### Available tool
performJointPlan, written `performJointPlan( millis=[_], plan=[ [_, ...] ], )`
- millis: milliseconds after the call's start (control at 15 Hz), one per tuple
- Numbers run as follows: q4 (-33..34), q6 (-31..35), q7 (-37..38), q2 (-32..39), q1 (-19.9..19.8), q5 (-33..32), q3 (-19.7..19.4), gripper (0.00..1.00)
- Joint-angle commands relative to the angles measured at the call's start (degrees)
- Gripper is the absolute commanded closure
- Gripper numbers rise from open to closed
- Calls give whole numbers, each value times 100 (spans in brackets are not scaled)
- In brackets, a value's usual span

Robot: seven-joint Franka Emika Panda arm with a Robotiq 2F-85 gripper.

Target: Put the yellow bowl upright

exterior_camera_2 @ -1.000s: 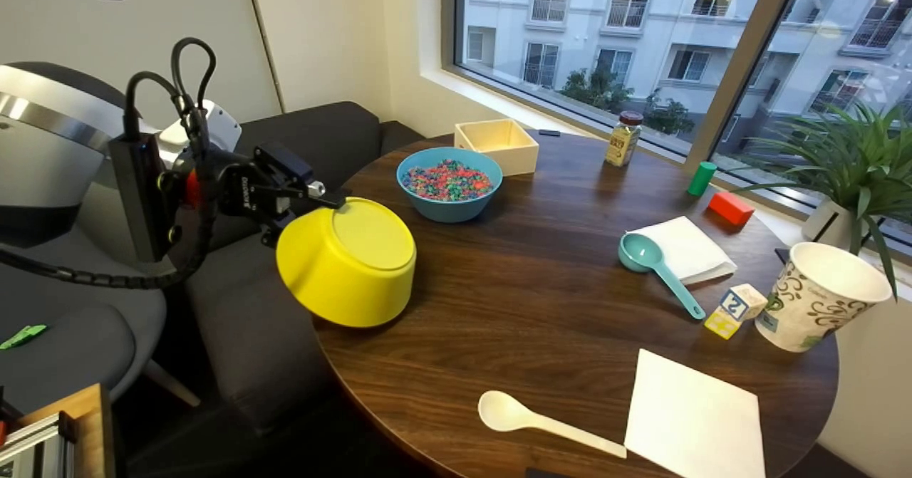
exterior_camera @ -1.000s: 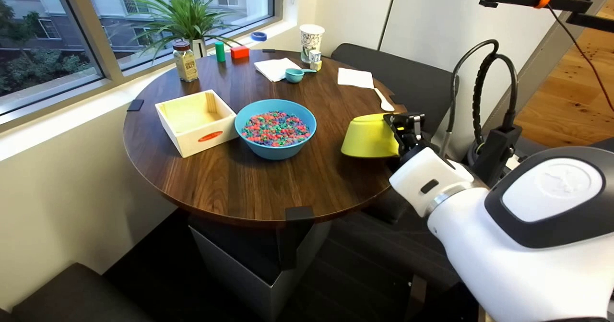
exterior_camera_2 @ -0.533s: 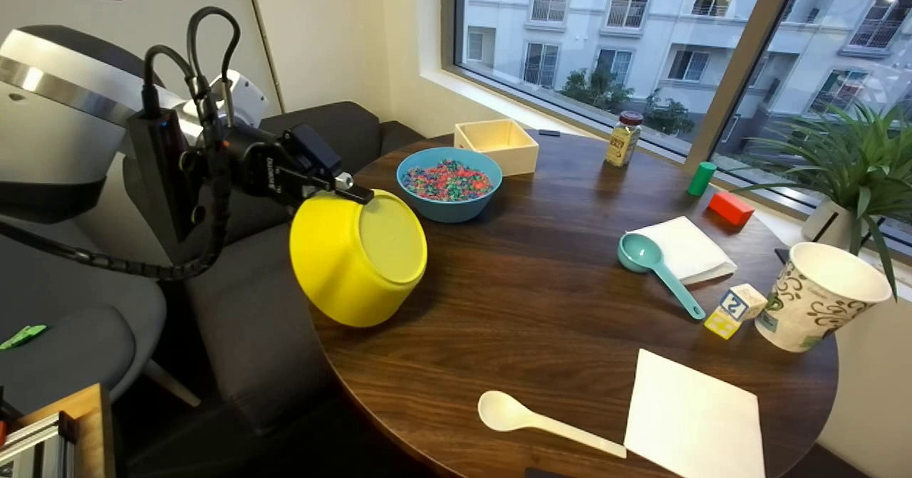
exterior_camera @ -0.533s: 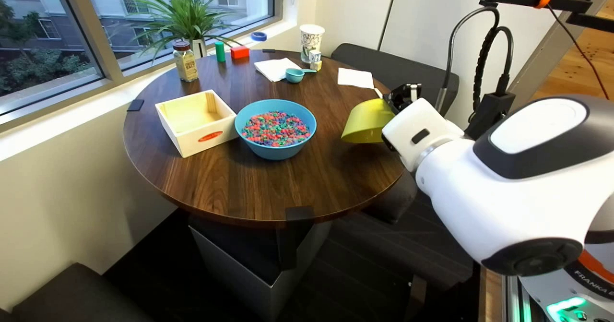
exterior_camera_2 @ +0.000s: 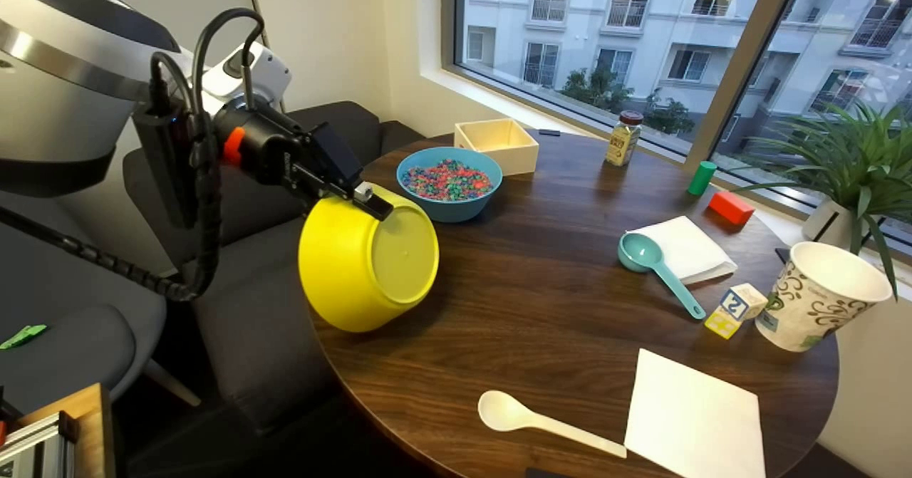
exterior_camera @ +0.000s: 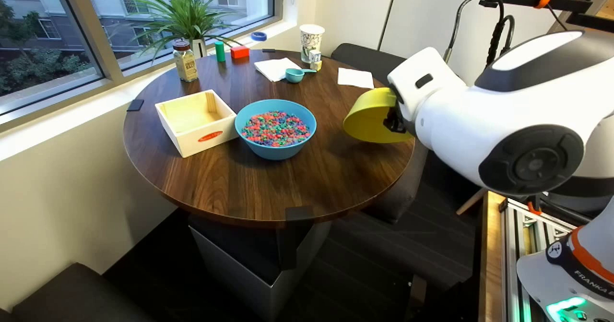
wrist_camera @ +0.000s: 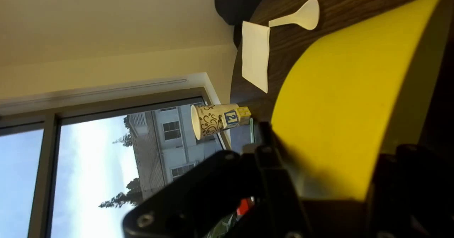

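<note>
The bright yellow round plastic bowl is tipped on its side over the dark brown round wood-grain tabletop, close to the edge; whether its lower side touches cannot be told. In an exterior view the base faces mostly sideways, mouth turned away. Jaws: nearly closed and apparently clamped on the bowl's wall at the rim, dim in the wrist view. Step in hand, as judged: turning the bowl base-down, perhaps half done. Technique: roll slowly, since the hold is off to one side and the bowl could pivot; keep height for the rim to sweep round; work inward from the edge, short of the round light-blue bowl. Caution: the jaws will likely still be at the rim, so seat the base first, loosen slightly, and draw the jaws clear of the wall.
</note>
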Motion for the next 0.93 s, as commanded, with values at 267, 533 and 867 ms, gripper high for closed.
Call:
performJointPlan(
  millis=[267,533,867],
  plan=[
    [-318,1116,170,-737,-331,1215,-506,97],
    [-179,1157,36,-788,-570,1202,-457,87],
    [-307,1278,96,-919,-620,1216,-478,87]
  ],
)
